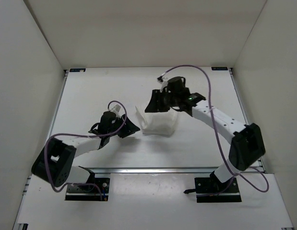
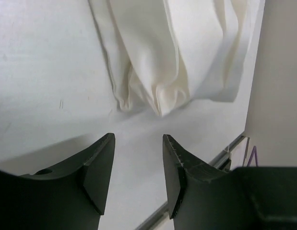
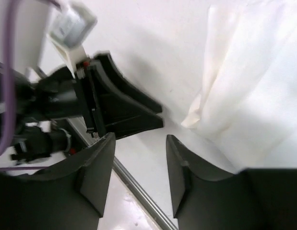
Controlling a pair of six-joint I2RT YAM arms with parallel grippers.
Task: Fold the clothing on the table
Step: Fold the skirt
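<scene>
Left arm [image 1: 83,141] and right arm [image 1: 218,120]: white links, black joints, black base plates [image 1: 86,190], purple cables [image 1: 206,76]. Left end effector [image 2: 138,139] and right end effector [image 3: 141,139]: black wedge fingers [image 2: 98,167].

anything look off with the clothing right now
The clothing lies on the table as a bundle, untidily: its left corner juts past the rest, and the edge nearest the left tool is bunched into loose rolls. No tear or stain shows. That tool and the right tool are open, gripping nothing.

Saw right gripper [image 3: 138,163] parted, empty, above bunched clothing; left gripper [image 3: 158,116] facing.
</scene>
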